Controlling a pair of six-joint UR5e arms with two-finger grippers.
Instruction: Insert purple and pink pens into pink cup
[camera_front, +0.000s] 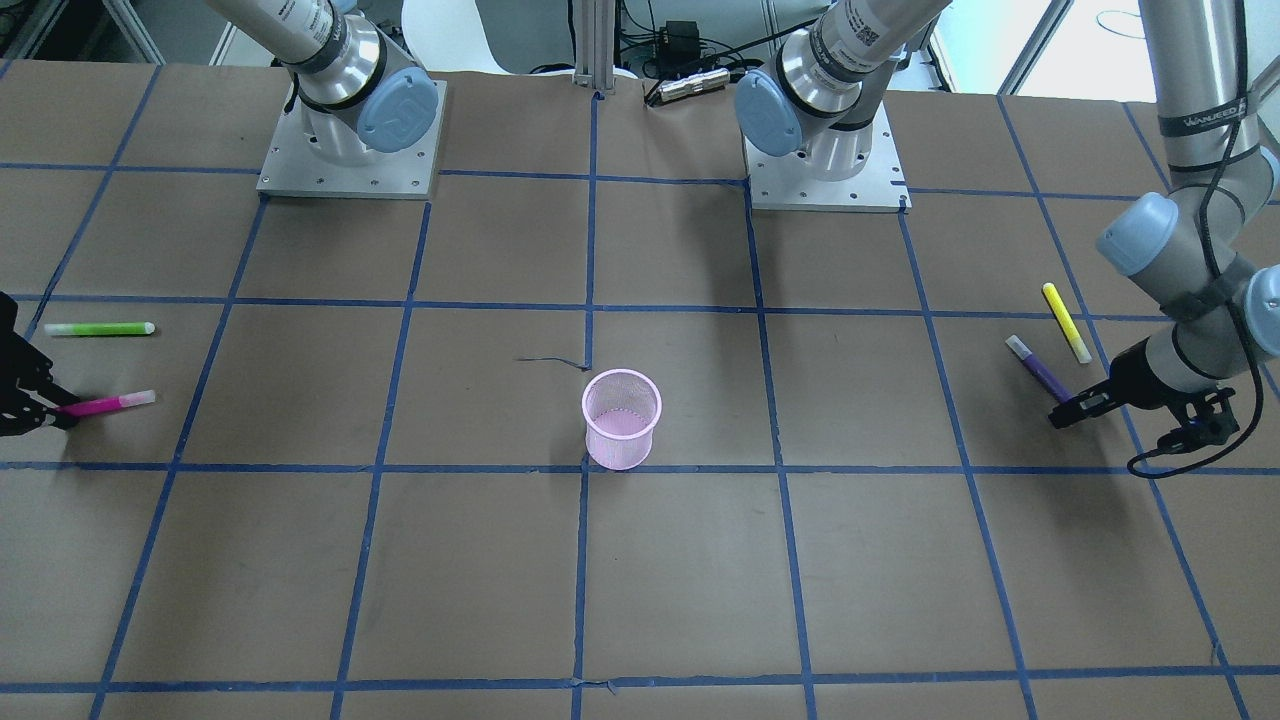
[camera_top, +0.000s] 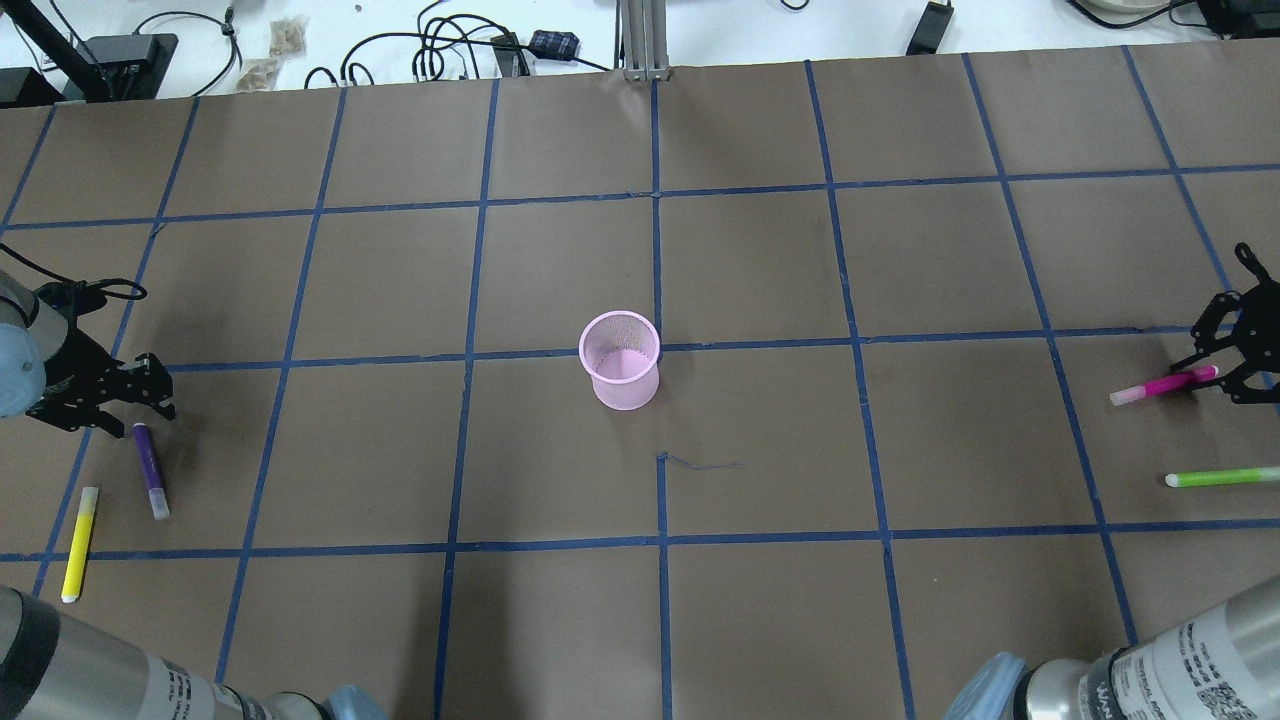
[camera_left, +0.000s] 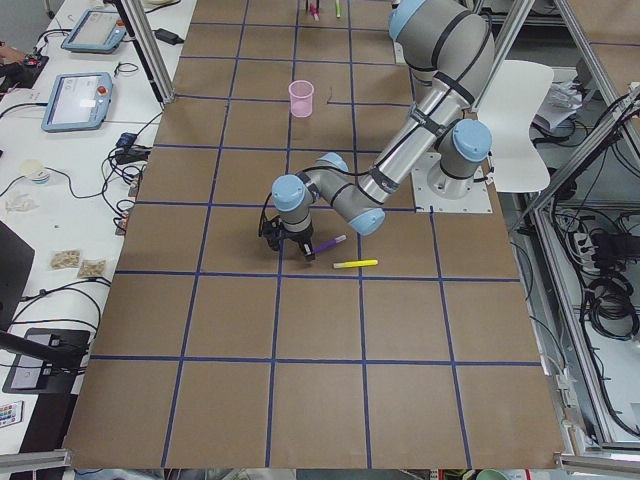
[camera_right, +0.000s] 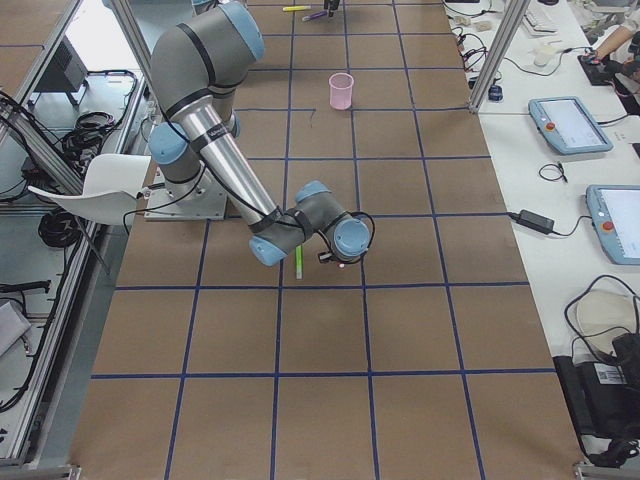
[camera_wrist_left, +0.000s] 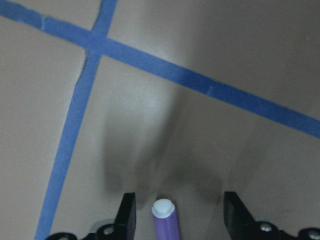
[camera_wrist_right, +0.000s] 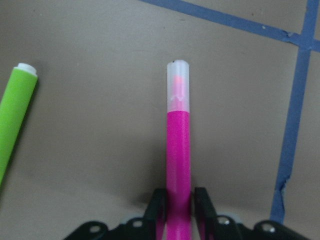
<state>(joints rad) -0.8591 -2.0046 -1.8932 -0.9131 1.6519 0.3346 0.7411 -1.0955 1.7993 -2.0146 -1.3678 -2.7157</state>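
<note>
The pink mesh cup (camera_top: 620, 362) stands upright and empty at the table's middle, also in the front view (camera_front: 621, 420). The purple pen (camera_top: 151, 470) lies on the table at the robot's far left. My left gripper (camera_top: 150, 405) is open at the pen's far end; in the left wrist view (camera_wrist_left: 179, 197) the pen's tip (camera_wrist_left: 164, 220) sits between the spread fingers, apart from both. My right gripper (camera_top: 1215, 372) is closing on the end of the pink pen (camera_top: 1160, 386) at the far right; the right wrist view (camera_wrist_right: 178, 192) shows both fingers around the pen (camera_wrist_right: 178, 140).
A yellow pen (camera_top: 79, 543) lies beside the purple one. A green pen (camera_top: 1220, 478) lies beside the pink one, also in the right wrist view (camera_wrist_right: 15, 115). Brown paper with blue tape lines covers the table. Both arm bases (camera_front: 350, 150) stand at the robot's edge.
</note>
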